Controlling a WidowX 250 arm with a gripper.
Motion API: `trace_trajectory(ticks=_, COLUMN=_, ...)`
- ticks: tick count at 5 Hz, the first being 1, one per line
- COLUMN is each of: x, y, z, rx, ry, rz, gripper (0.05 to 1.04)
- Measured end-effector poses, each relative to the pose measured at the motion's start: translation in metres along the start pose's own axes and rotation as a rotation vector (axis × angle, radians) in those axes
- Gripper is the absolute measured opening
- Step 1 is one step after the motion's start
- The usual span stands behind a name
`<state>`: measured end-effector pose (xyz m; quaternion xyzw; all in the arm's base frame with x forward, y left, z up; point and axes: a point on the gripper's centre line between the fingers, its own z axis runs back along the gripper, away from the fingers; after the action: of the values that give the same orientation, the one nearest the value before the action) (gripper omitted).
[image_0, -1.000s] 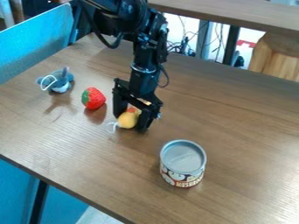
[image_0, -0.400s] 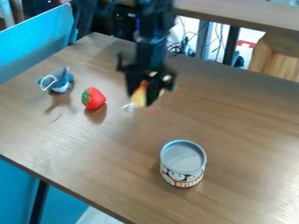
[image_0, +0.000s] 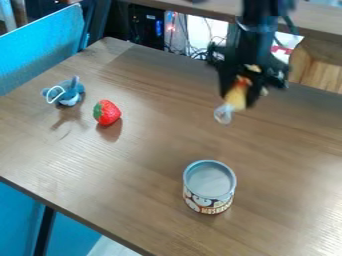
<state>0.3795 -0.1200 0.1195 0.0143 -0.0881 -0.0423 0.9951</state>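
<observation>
Above the back right part of the table hangs the gripper (image_0: 238, 95), shut on a small yellow toy (image_0: 236, 96) with an orange-red spot. A whitish loop (image_0: 223, 114) dangles from the toy's lower end. Both are blurred, and the dark fingers partly cover the toy. A can (image_0: 209, 187) with a grey lid stands upright on the table, below and a little left of the toy in the view. Over on the left lies a red strawberry (image_0: 107, 112) with a green top, and farther left a blue-grey plush toy (image_0: 65, 92) with a white loop.
The brown wooden table (image_0: 153, 165) spans most of the view. A blue panel (image_0: 41, 47) stands along its back left edge. Behind the table are cables (image_0: 194, 50), a wooden piece (image_0: 319, 67) at the right and another brown tabletop (image_0: 314, 17).
The gripper has lifted the yellow toy off the table and carried it to the right and toward the back. The can, strawberry and plush toy have stayed in place.
</observation>
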Motion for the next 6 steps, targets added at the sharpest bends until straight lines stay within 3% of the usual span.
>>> trace_trajectory(ticks=1, x=-0.016, y=-0.053, z=-0.019, rx=-0.031, ry=0.055, rz=-0.090, gripper=0.489)
trace_trajectory(ticks=3, x=-0.073, y=-0.138, z=-0.044, rx=-0.010, ry=0.149, rz=-0.316, gripper=0.489)
trace_trajectory(ticks=4, x=-0.092, y=-0.146, z=-0.070, rx=-0.007, ry=0.243, rz=-0.342, gripper=0.489)
trace_trajectory(ticks=5, x=-0.087, y=-0.148, z=-0.076, rx=0.006, ry=0.258, rz=-0.343, gripper=0.460)
trace_trajectory(ticks=6, x=-0.086, y=-0.144, z=-0.078, rx=0.019, ry=0.259, rz=-0.304, gripper=0.506)
